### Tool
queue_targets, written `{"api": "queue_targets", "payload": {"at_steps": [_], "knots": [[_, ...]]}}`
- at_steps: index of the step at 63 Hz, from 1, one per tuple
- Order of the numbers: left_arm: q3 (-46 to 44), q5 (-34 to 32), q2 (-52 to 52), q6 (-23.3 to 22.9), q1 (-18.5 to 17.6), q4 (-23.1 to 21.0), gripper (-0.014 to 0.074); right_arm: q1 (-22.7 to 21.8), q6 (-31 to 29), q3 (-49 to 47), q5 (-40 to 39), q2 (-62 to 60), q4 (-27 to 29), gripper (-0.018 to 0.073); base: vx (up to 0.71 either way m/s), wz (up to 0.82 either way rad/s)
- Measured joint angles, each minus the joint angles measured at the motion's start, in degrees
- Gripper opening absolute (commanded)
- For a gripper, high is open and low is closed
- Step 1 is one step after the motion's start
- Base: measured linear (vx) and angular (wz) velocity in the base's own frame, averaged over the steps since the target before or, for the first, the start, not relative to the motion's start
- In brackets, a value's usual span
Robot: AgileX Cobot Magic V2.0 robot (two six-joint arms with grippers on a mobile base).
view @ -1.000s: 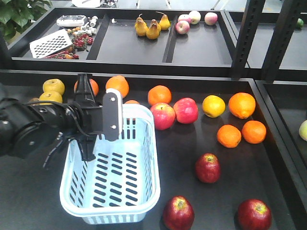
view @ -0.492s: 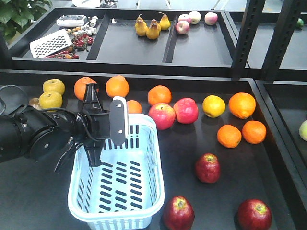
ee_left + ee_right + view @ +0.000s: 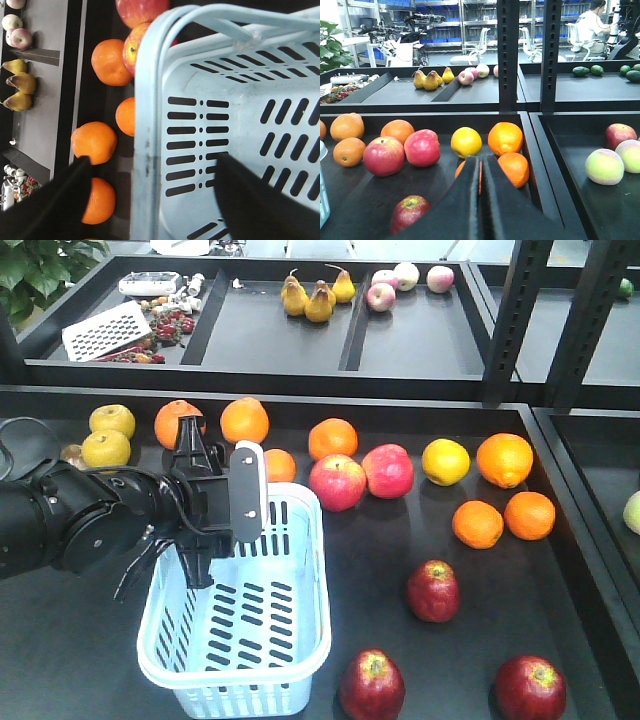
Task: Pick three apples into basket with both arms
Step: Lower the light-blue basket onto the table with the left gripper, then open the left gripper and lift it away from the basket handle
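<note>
Three dark red apples lie on the black tray in the front view, one in the middle (image 3: 433, 590), one near the front (image 3: 372, 685) and one at the front right (image 3: 530, 688). The pale blue basket (image 3: 236, 696) stands left of them with nothing inside. My left gripper (image 3: 193, 504) is open. In the left wrist view the left gripper (image 3: 152, 159) straddles the basket rim (image 3: 147, 100), one finger outside and one inside, each clear of the plastic. My right gripper (image 3: 481, 160) is shut on nothing, with one apple (image 3: 409, 212) low to its left.
Two pink-red apples (image 3: 338, 482) (image 3: 388, 470) and several oranges (image 3: 504, 459) sit behind the basket and to the right. Yellow fruit (image 3: 110, 420) lies at the far left. A raised divider (image 3: 560, 490) bounds the tray on the right. Pears (image 3: 318, 295) rest on the back shelf.
The left arm has moved down, and its gripper now sits over the basket's far rim. The basket has shifted a little and turned. The apples have not moved.
</note>
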Motion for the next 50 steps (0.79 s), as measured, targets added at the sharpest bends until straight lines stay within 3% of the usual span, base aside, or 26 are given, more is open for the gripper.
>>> {"api": "queue_targets", "payload": {"at_steps": [35, 42, 50], "knots": [[0.0, 4.71, -7.58, -1.73, 0.07, -0.9, 0.0606, 0.0, 0.0, 0.0, -0.05, 0.0, 0.0, -0.0008, 0.0, 0.0], [0.0, 7.32, -11.82, -5.93, 0.07, -1.02, 0.0597, 0.0, 0.0, 0.0, -0.05, 0.0, 0.0, -0.0008, 0.0, 0.0], [0.0, 9.91, -17.62, -15.66, 0.07, -1.07, 0.059, 0.0, 0.0, 0.0, -0.05, 0.0, 0.0, -0.0008, 0.0, 0.0]]}}
